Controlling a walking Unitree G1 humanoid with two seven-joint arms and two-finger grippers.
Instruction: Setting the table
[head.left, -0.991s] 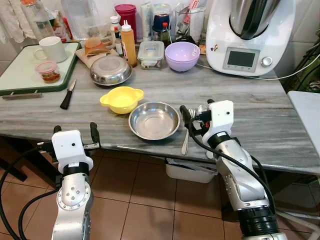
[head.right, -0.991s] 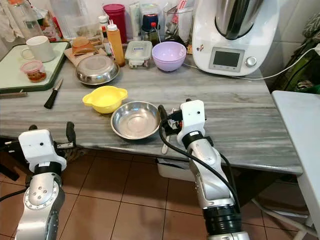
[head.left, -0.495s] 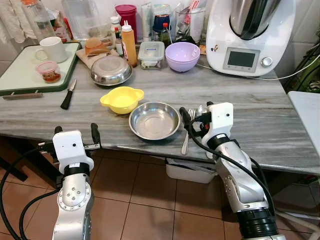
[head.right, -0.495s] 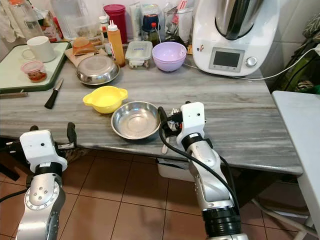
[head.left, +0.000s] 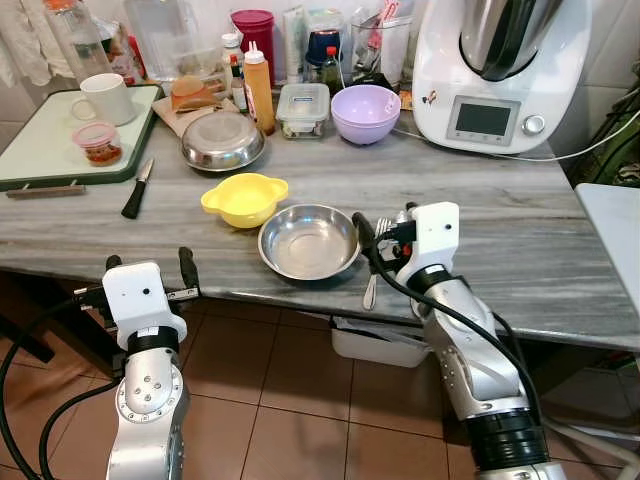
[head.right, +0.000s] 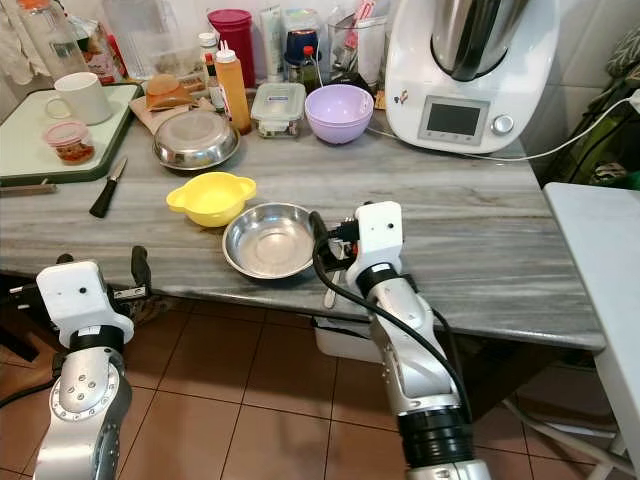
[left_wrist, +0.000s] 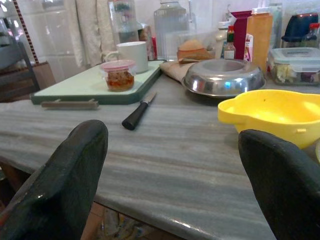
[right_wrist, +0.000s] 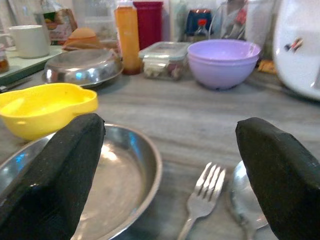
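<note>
**Cutlery laid beside the steel bowl; right hand hovers over it, released**

The right hand (head.left: 385, 240) sits low over the front part of the grey marbled counter (head.left: 520, 240), its two black fingers spread wide and holding nothing. Between and just beyond those fingers lie a fork (right_wrist: 202, 197) and a spoon (right_wrist: 245, 200), side by side on the counter, just to the right of the empty steel bowl (head.left: 308, 240). The fork's handle (head.left: 370, 290) runs out toward the counter's front edge. A yellow bowl (head.left: 243, 197) stands just behind and to the left of the steel bowl, close to its rim.

The left hand (head.left: 147, 272) hangs in front of the counter edge, above the level of the surface, fingers apart and empty, facing a black-handled knife (left_wrist: 136, 114) that lies near a green tray (head.left: 40, 150) with a white mug (head.left: 104, 96) and a small jar (head.left: 98, 142). Farther back stand an upturned steel dish (head.left: 222, 140), a purple bowl (head.left: 365, 110), a squeeze bottle (head.left: 258, 85) and a white kitchen machine (head.left: 500, 70).

The step in hand looks like placing cutlery beside the bowl, and that appears done for fork and spoon. The next move likely calls for lifting the right hand clear without nudging the cutlery, whose handles lie close to the edge. Bringing the knife over would be a reach across the counter for the left hand.
</note>
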